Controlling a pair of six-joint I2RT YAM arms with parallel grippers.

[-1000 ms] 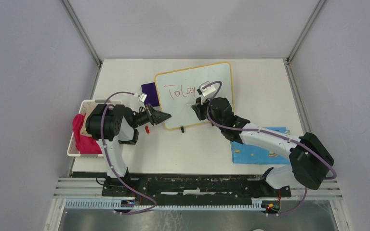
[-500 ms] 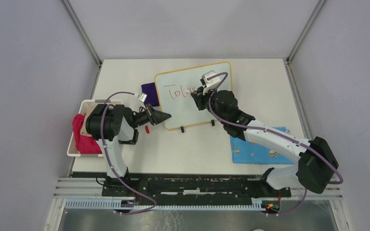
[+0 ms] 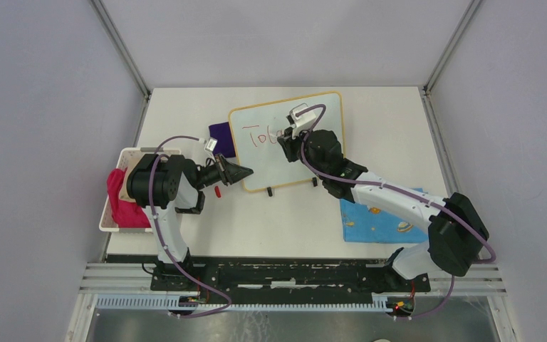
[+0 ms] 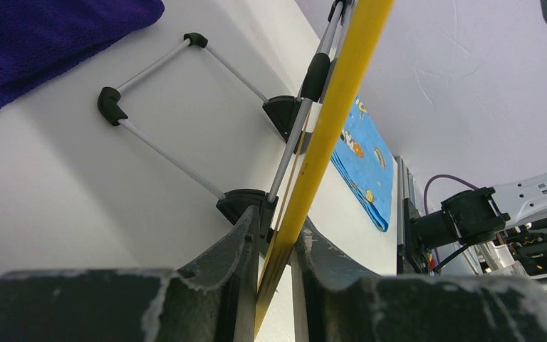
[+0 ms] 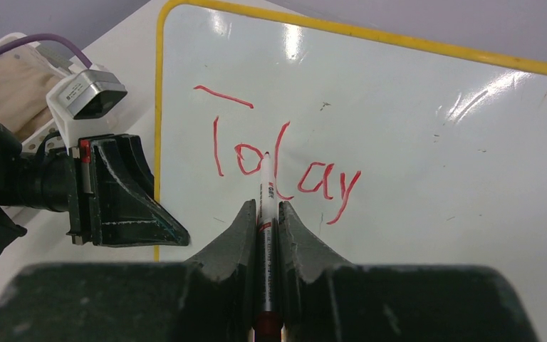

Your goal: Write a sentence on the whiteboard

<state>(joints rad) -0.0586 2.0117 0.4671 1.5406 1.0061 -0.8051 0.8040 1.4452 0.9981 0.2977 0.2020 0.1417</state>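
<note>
Our right tool (image 5: 265, 208) is clamped on a red marker (image 5: 266, 187), the barrel running straight out between the jaws, with its tip beside the middle of the tall stroke just right of the "o". We cannot tell whether the tip is pressed to the board or a hair off it. The sentence (image 5: 276, 162) so far reads "Today" in thin red strokes, slanting slightly up to the right across the upper left of the whiteboard (image 5: 413, 121). The "d" looks unfinished to us, so we judge the step in hand to be closing that letter before going on to the remaining words. To do it well we should press lightly, since the board stands tilted on a wire stand (image 4: 158, 139) and could rock back. We should draw one short curve from the "o" side into the stem and lift cleanly, so that no tail is left. Our left tool (image 4: 276, 242) is closed on the yellow frame (image 4: 335, 107) at the board's left edge, bracing it, and that grip ought to hold firm while we write. The board stands toward the far middle of the surface (image 3: 399, 135), with a purple cloth (image 3: 219, 132) behind its left edge and a blue patterned cloth (image 3: 381, 222) nearer us on the right. The blank area below the word looks ample for a second line.
</note>
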